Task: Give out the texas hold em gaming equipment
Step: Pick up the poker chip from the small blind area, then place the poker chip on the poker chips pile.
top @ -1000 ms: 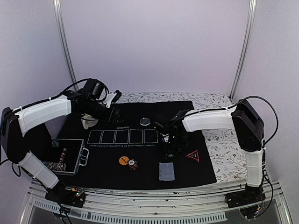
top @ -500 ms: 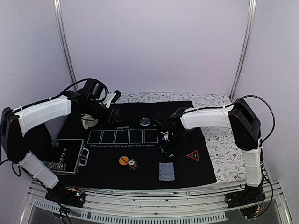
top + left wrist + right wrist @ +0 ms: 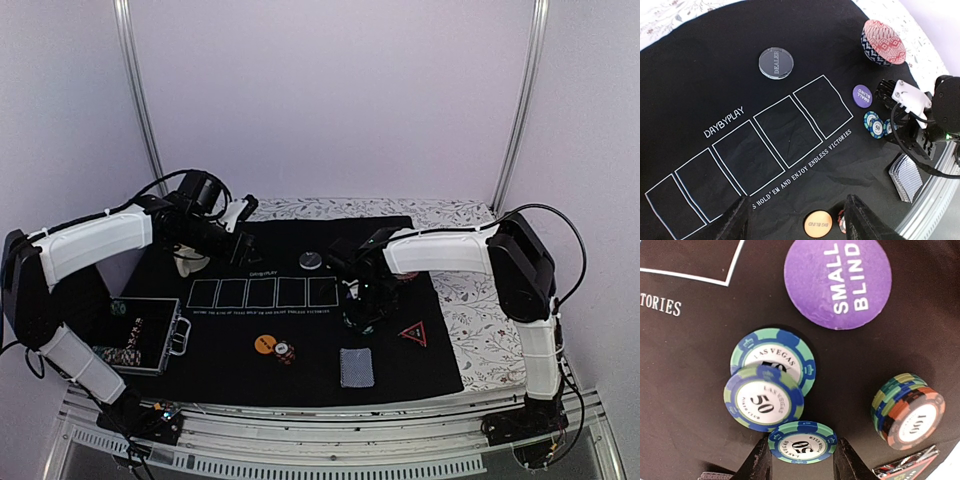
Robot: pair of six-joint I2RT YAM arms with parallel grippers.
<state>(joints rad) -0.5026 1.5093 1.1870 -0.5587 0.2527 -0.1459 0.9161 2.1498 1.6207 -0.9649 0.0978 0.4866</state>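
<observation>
In the right wrist view my right gripper (image 3: 802,460) is shut on a blue-green poker chip (image 3: 802,442) marked 50, its edges touching both fingers. Two more 50 chips (image 3: 763,399) overlap just beyond it. The purple small-blind disc (image 3: 837,282) lies farther off and a short chip stack (image 3: 907,410) stands to the right. My left gripper (image 3: 797,225) hangs open above the black mat (image 3: 700,85), nothing between its fingers, with the orange big-blind disc (image 3: 818,224) below. The dealer disc (image 3: 776,63) lies past the card outlines. The blue-backed card deck (image 3: 356,367) rests near the mat's front.
The red-edged triangle marker (image 3: 413,333) lies right of my right gripper (image 3: 362,318). A red patterned bowl (image 3: 882,42) sits at the mat's far right. An open chip case (image 3: 140,335) stands at the left edge and a cream mug (image 3: 188,262) under my left arm.
My right gripper's fingers have closed in onto the 50 chip, and the arm has shifted slightly left. The left arm has not moved.
</observation>
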